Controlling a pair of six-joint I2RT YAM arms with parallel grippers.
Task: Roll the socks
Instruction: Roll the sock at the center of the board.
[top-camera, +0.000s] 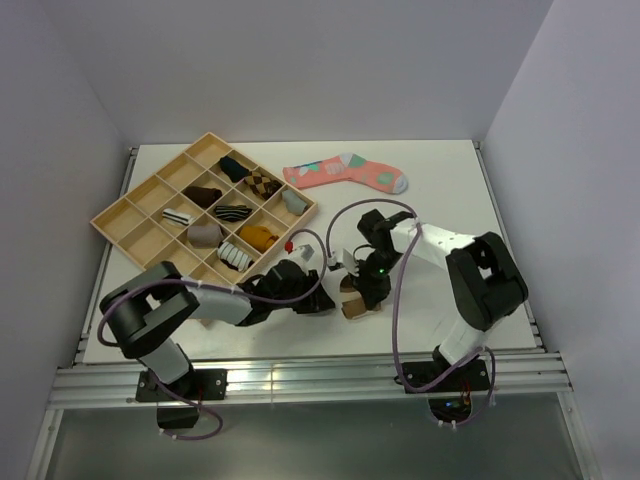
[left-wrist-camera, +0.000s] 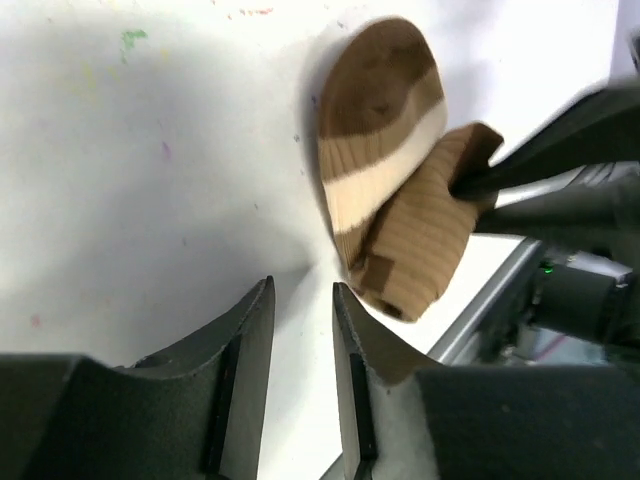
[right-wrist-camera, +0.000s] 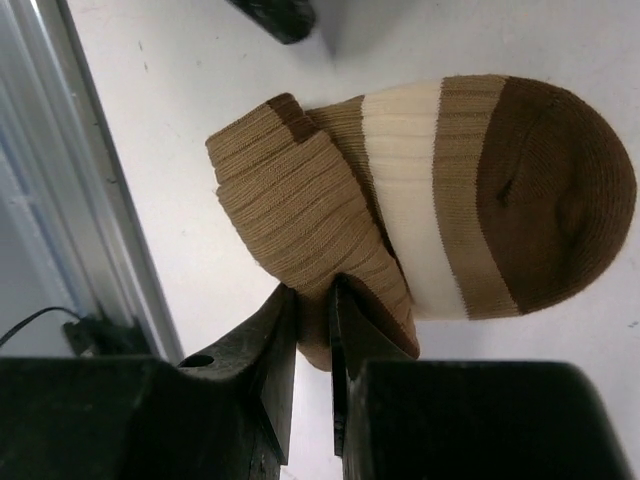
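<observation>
Brown sock (right-wrist-camera: 430, 200) lies partly folded on the white surface (left-wrist-camera: 130, 180), near edge, about centre, between the two arms. Right pincer (right-wrist-camera: 313, 292) clamps the sock's folded ribbed end. Left pincer (left-wrist-camera: 302, 292) sits just left of the sock, jaws narrowly apart, nothing between them. Pink sock (top-camera: 345, 172) on far side; tray (top-camera: 125, 215) of socks far left.

Bright, even overhead light washing table (top-camera: 480, 200); soft shadow lying beside brown sock (left-wrist-camera: 385, 150); wrist-cam fg blurring slightly.
</observation>
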